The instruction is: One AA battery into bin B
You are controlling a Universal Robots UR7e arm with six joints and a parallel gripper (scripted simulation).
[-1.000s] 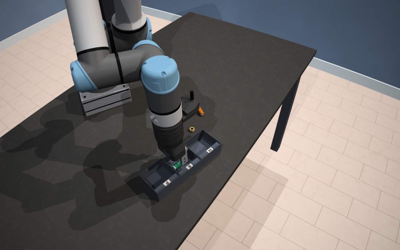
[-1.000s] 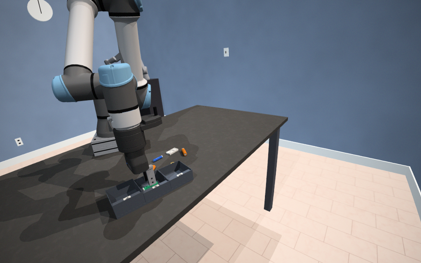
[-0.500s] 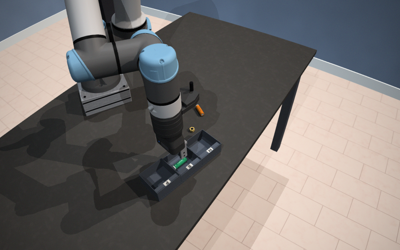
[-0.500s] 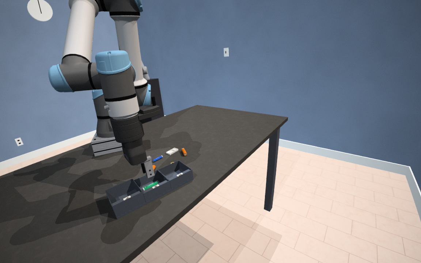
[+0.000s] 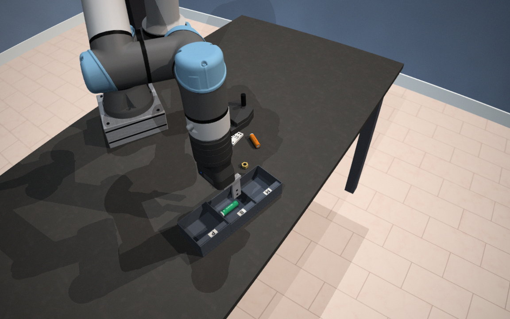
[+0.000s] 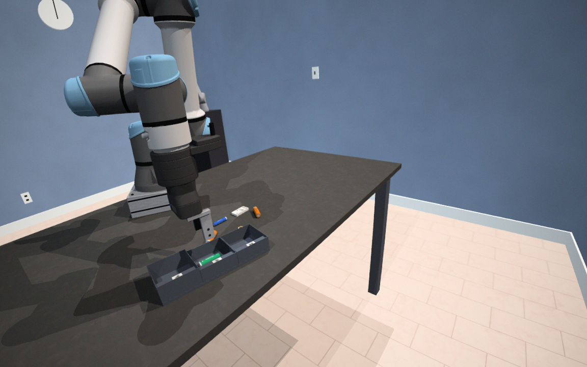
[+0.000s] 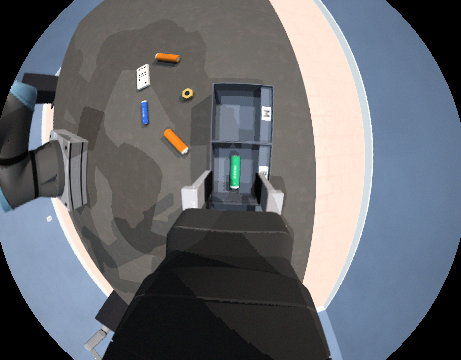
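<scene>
Since the hand [image 5: 236,189] hangs spread wide and grasps nothing, count the green battery [image 5: 229,208] as delivered: it lies flat in bin B [image 5: 241,212], lower centre of the top view. You should judge it light, rigid, smooth and prone to roll; should you take it again, pinch mid-barrel across its width. It looks still, though that is hard to confirm. Both orange batteries [image 7: 168,58] remain on the surface [image 5: 308,91].

Hand [image 7: 232,196] open, above bin B [image 5: 249,211] — divider walls flank green battery [image 5: 229,208].
</scene>
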